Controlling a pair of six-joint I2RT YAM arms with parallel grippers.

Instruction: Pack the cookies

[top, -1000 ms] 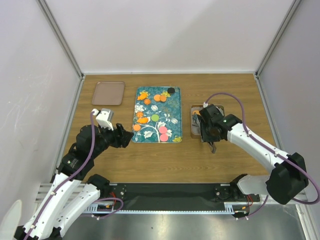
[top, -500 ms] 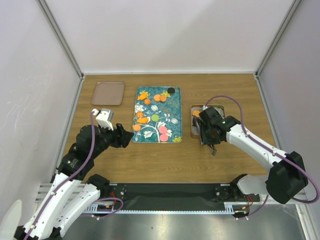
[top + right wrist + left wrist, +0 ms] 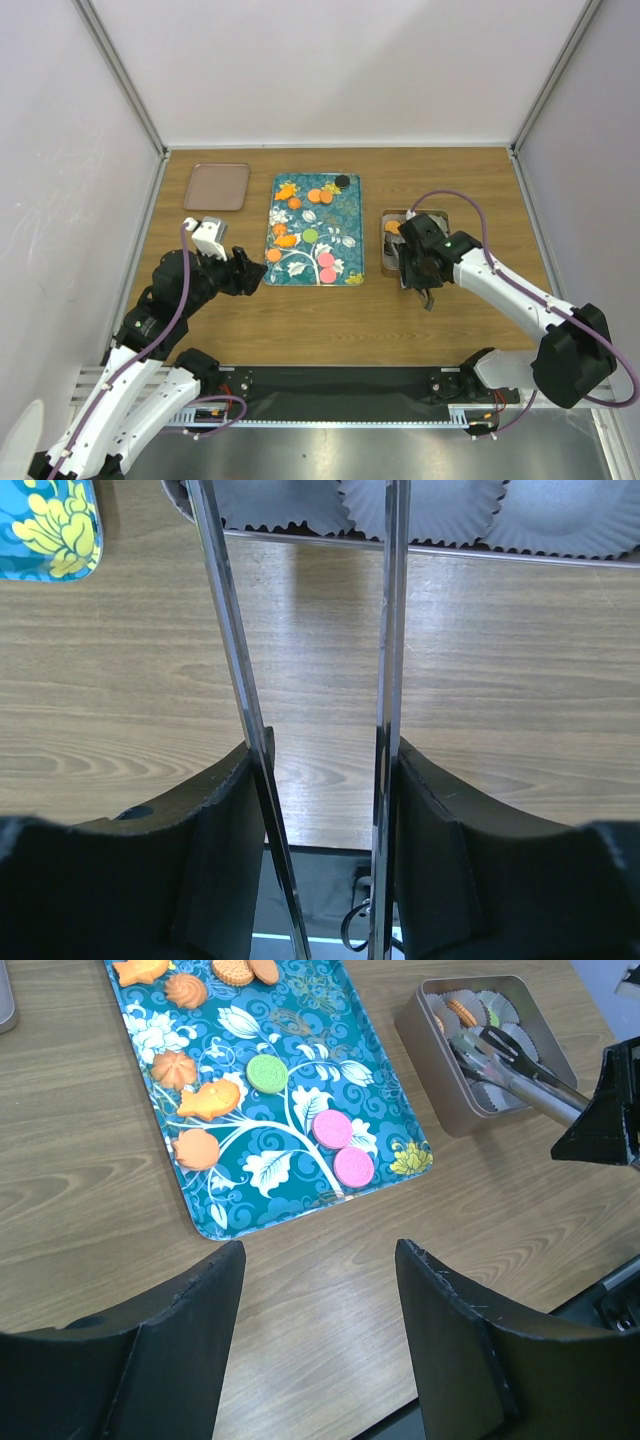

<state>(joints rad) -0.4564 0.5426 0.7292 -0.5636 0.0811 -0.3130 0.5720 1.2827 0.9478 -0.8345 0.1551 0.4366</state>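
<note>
Several cookies lie on the teal floral tray [image 3: 345,232]: orange [image 3: 320,195], black [image 3: 342,181], green [image 3: 310,236] [image 3: 267,1072] and pink [image 3: 327,267] [image 3: 332,1128]. One orange cookie [image 3: 462,1010] sits in a paper cup inside the metal tin [image 3: 386,262] [image 3: 425,1070]. My right gripper [image 3: 415,262] [image 3: 325,755] is shut on metal tongs [image 3: 225,630] [image 3: 510,1065]; their two arms stand apart and reach over the tin, tips out of the wrist view. My left gripper [image 3: 250,272] [image 3: 318,1255] hovers open and empty over bare wood near the tray's front-left corner.
A brown empty tray [image 3: 217,186] lies at the back left. White pleated paper cups [image 3: 420,505] line the tin. Fish-shaped and flower-shaped orange biscuits [image 3: 208,1100] lie on the floral tray's left half. White walls enclose the table on three sides.
The right gripper has eased wider and the tongs' arms have spread. The right arm has shifted slightly toward the near edge. The left arm has not moved.
</note>
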